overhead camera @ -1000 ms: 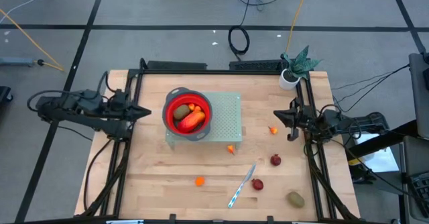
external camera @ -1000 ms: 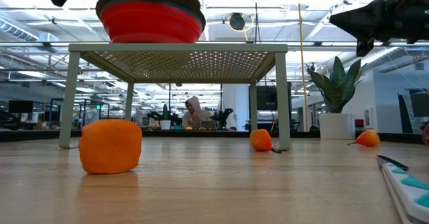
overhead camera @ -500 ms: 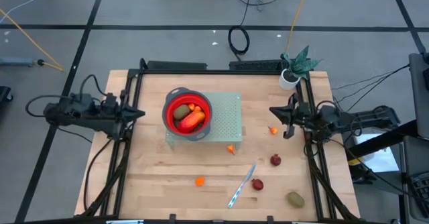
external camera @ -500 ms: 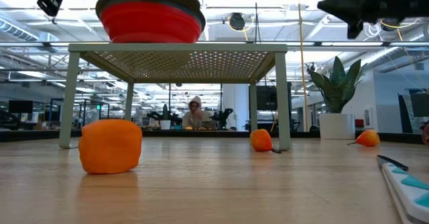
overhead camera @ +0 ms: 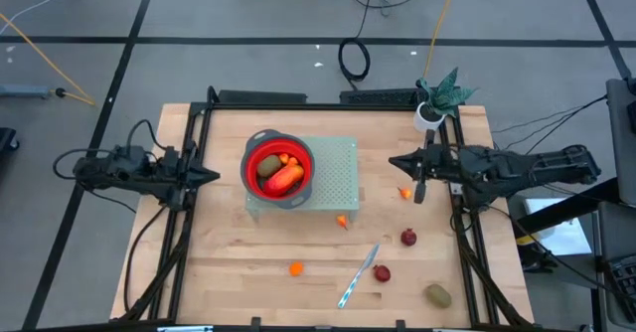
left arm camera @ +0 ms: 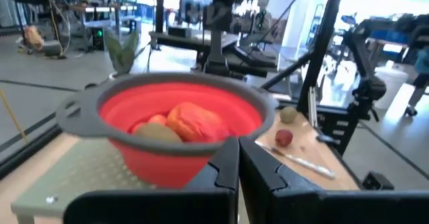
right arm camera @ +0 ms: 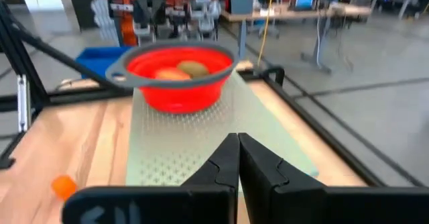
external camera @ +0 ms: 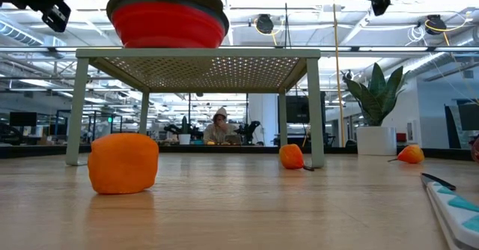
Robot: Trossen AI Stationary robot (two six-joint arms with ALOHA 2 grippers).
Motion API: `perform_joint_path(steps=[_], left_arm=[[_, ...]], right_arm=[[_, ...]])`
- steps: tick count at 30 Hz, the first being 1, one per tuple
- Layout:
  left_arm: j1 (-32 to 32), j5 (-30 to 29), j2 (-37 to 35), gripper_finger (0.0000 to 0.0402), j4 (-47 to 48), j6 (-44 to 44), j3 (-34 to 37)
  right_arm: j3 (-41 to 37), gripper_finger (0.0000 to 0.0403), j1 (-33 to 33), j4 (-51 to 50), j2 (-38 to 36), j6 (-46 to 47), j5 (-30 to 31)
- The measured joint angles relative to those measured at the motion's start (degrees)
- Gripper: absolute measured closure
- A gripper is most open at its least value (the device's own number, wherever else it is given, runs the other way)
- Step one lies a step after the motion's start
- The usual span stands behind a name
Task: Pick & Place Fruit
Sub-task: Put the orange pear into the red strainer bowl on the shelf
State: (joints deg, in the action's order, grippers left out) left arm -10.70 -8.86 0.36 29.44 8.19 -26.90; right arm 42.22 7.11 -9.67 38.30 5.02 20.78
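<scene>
The fruit is small toy pieces. Some lie in the red bowl (overhead camera: 278,168), which stands on a green perforated stand (overhead camera: 333,178). Loose on the table are orange pieces (overhead camera: 296,268) (overhead camera: 342,221) (overhead camera: 403,193), dark red ones (overhead camera: 408,237) (overhead camera: 382,272) and an olive-brown one (overhead camera: 437,294). My left gripper (overhead camera: 216,176) is shut and hovers level, left of the bowl. My right gripper (overhead camera: 393,162) is shut and hovers level, right of the stand, above the table. Both wrist views look at the bowl past shut fingers (left arm camera: 238,167) (right arm camera: 238,158).
A silver-and-blue knife (overhead camera: 358,275) lies near the front among the loose fruit. A potted plant (overhead camera: 432,111) stands at the far right corner. Black frame rails run along the table's left and right sides. Bare wood lies at the front left.
My right gripper has risen and reached toward the stand and the table's left, staying shut. My left gripper has sunk a little and drawn slightly back toward the table's left edge, also shut. No fruit has moved.
</scene>
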Motion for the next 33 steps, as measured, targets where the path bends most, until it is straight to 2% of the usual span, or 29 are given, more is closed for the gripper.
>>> perform_joint_path(steps=[5,14,18,23,28,33], left_arm=[[0.0,0.0,0.0,0.0400,0.0,-0.7,1.4],[0.0,1.6,0.0,0.0398,-1.4,-0.4,5.6],[0.0,4.8,0.0,0.0393,-2.9,1.2,7.8],[0.0,4.8,0.0,0.0398,-3.0,2.6,9.6],[0.0,4.6,0.0,0.0394,-4.7,2.6,11.6],[0.0,4.8,0.0,0.0396,-7.2,2.8,13.9]], right_arm=[[5.5,0.0403,0.0,-9.9,4.1,4.4,-0.2],[10.7,0.0403,0.0,-22.0,11.5,6.8,-6.6],[11.5,0.0403,-0.3,-27.5,14.7,6.3,-9.2],[11.5,0.0403,-2.6,-33.0,18.6,6.3,-13.5],[11.5,0.0403,-5.2,-37.5,21.9,6.3,-13.8],[11.5,0.0403,-7.6,-42.7,24.1,6.3,-18.1]])
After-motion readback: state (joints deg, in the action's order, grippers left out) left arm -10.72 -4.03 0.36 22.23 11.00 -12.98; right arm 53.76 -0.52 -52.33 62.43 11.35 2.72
